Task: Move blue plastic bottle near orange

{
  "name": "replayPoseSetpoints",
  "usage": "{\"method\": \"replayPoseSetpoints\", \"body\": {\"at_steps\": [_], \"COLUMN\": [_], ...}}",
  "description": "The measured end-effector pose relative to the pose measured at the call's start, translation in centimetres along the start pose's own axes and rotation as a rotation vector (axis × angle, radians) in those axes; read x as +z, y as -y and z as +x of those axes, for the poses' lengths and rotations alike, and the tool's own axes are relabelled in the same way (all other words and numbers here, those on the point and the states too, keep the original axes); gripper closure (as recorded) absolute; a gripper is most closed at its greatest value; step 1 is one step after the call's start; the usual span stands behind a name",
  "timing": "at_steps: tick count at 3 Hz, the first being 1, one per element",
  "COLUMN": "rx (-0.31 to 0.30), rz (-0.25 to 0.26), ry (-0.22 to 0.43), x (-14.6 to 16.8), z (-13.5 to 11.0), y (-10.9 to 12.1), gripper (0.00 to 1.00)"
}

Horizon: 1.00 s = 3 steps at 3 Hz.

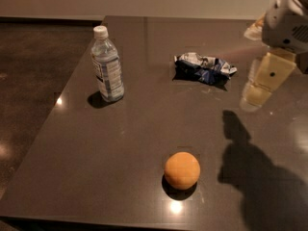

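Bluish plastic, the blue plastic bottle [107,66] stands upright at nine o'clock from my end effector [260,88], well apart across the tabletop [139,134], the orange [182,170] at its five o'clock; my end effector is wide open.

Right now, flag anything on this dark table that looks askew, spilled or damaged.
Only the crumpled blue-and-white foil snack bag looks odd: crushed and lying flat. The clear blue plastic bottle stands upright, capped; the round orange looks intact. The gripper hangs right of the bag.
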State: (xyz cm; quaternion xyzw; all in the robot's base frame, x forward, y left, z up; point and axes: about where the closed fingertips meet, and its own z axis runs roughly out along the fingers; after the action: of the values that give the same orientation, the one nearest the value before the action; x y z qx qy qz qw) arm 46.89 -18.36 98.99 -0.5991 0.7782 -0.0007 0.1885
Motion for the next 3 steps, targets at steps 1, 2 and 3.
{"method": "replayPoseSetpoints", "body": {"at_steps": [1,2,3], "rx": [0.018,0.048,0.063], "rz": [-0.010,-0.011,-0.028], "ry": [0.107,0.222,0.304], "x": [1.1,2.2,3.8], "z": [-4.2,-8.8,-12.9], "y": [1.6,3.3,4.3], "gripper": [0.00,0.00,0.00]}}
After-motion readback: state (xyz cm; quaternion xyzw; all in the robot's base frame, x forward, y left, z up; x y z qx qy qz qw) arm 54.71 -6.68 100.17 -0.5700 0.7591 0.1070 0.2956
